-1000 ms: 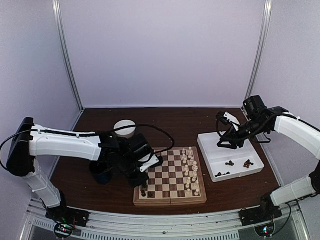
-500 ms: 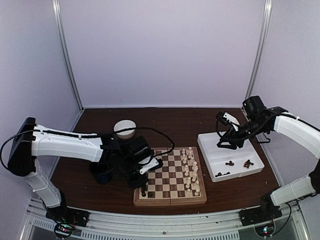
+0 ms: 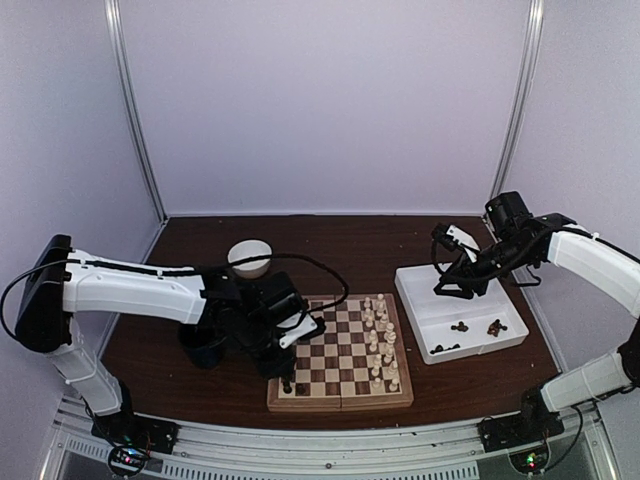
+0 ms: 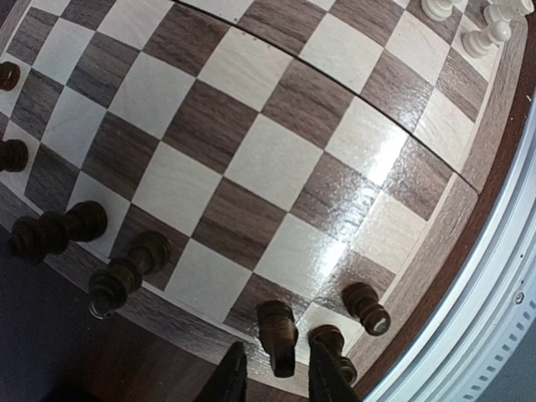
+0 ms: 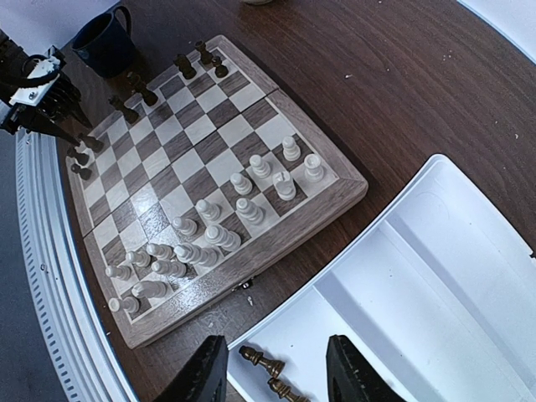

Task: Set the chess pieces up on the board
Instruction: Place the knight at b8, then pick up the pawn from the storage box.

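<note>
Now that the left gripper [image 4: 276,381] has its jaws newly eased a little apart, the dark piece [image 4: 277,335] stands released on the board [image 4: 276,159], near left edge, one placement done; right gripper [image 5: 275,368] hovers wide and empty over the tray [image 5: 435,276]

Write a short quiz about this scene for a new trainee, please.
1. True or false: the cream pieces stand on the side of the board nearest the white tray.
2. The right gripper hangs over: A the board; B the white tray; C the cream pieces.
3. What colour is the piece between the fingers of the left gripper?
Key: 1 true; 2 B; 3 dark brown.
</note>
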Action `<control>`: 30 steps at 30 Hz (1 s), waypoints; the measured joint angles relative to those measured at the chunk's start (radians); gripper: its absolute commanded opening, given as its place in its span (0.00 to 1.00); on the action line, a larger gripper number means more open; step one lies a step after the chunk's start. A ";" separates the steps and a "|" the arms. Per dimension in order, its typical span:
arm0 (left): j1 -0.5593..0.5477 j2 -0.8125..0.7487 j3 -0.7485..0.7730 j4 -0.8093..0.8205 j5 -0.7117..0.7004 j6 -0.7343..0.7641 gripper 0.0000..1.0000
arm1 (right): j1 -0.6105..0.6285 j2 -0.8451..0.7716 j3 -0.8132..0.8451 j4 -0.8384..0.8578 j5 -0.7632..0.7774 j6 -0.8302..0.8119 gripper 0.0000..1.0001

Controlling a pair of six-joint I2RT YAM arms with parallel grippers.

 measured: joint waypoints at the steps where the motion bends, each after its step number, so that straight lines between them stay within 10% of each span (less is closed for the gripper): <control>1: 0.000 -0.003 0.000 0.000 0.000 0.000 0.29 | 0.000 0.000 0.000 0.000 0.000 0.000 0.44; 30: 0.007 -0.152 0.104 0.299 -0.184 0.004 0.48 | -0.117 0.219 -0.150 -0.050 0.393 -0.249 0.36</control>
